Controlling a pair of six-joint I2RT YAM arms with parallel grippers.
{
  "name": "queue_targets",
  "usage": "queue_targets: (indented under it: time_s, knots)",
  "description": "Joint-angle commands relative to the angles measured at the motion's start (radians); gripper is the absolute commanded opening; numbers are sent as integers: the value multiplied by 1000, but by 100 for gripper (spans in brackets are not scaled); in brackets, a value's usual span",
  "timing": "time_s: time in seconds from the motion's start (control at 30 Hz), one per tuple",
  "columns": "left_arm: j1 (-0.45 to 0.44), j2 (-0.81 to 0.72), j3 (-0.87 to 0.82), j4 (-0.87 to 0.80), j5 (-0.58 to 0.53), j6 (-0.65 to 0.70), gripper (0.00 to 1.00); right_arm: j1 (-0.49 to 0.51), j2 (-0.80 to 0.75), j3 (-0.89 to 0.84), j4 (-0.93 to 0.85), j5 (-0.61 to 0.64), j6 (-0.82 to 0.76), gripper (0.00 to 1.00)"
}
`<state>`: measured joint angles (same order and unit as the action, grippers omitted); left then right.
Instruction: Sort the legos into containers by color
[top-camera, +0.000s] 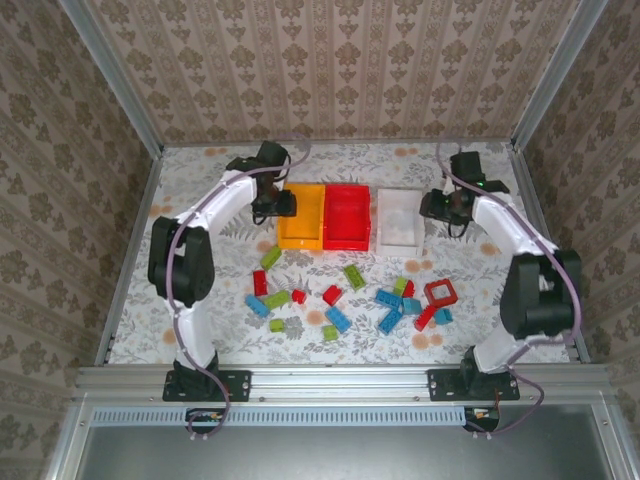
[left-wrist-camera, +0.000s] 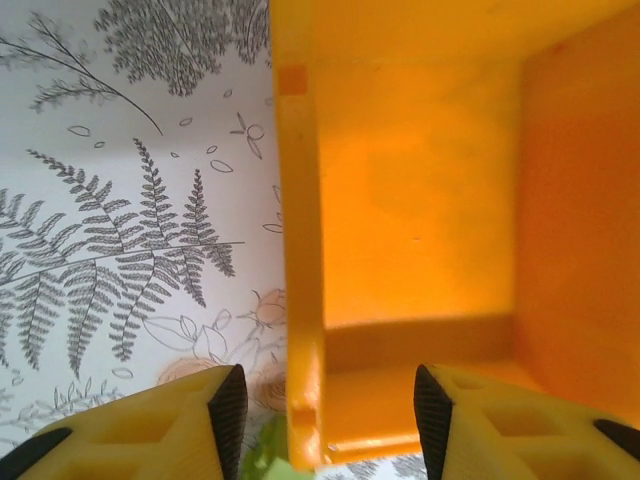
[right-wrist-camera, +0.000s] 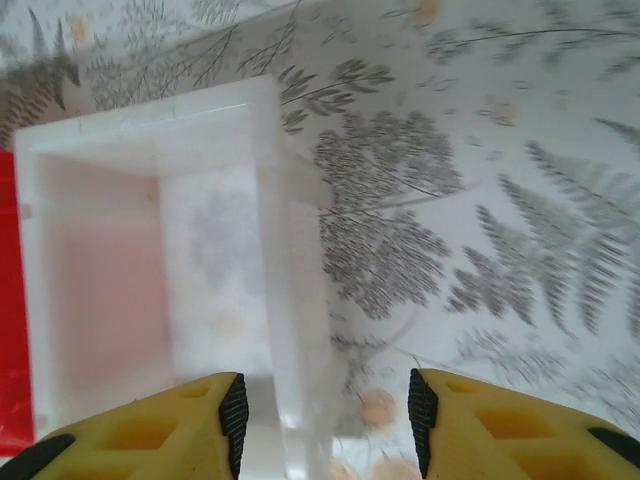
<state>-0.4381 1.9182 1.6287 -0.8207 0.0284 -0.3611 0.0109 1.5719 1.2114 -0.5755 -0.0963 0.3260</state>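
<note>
On the near half of the bench (top-camera: 200, 325), scattered red, blue and green legos (top-camera: 337, 319); just behind, side by side, orange bin (top-camera: 299, 243), red bin (top-camera: 347, 244), white bin (top-camera: 398, 247). Left tool (top-camera: 272, 205) astride orange bin's left wall, jaws partly apart, gripping nothing; right tool (top-camera: 446, 208) likewise astride white bin's right wall.

White arms (top-camera: 213, 207) with black joints (top-camera: 181, 262), purple cables (top-camera: 172, 288), and yellow, black-padded gripper fingers (left-wrist-camera: 175, 430).

Yellow fingers (left-wrist-camera: 150, 430) of the left gripper (left-wrist-camera: 330, 425) stand apart, straddling the left wall of the orange bin (left-wrist-camera: 420, 200). Fern-printed tabletop (left-wrist-camera: 120, 220) at left. Blurred green patch (left-wrist-camera: 268, 458), possibly a brick, at bottom edge.
</note>
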Motion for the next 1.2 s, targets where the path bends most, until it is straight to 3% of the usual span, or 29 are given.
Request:
queue_targets:
  time_s: [0.0,0.13,0.33,0.57,0.83,1.17]
  knots:
    - [-46,-113,-54,21,24,-59,52,-14,-141,-95,-61,75,100,46]
    - [-108,-239,-194,125,98,-56,54,-14,-317,-250,-143,83,222,38]
    - [-268,-410,-398,261,204,16,54,-14,-494,-455,-256,45,354,36]
    - [-381,-447,-504,311,246,17,53,-8,-624,-580,-325,-23,547,36]
    - [-458,-453,-504,410,294,43,54,-7,-586,-663,-166,-75,737,38]
    - [-502,-436,-461,410,285,47,54,-11,-533,-715,-49,-63,766,36]
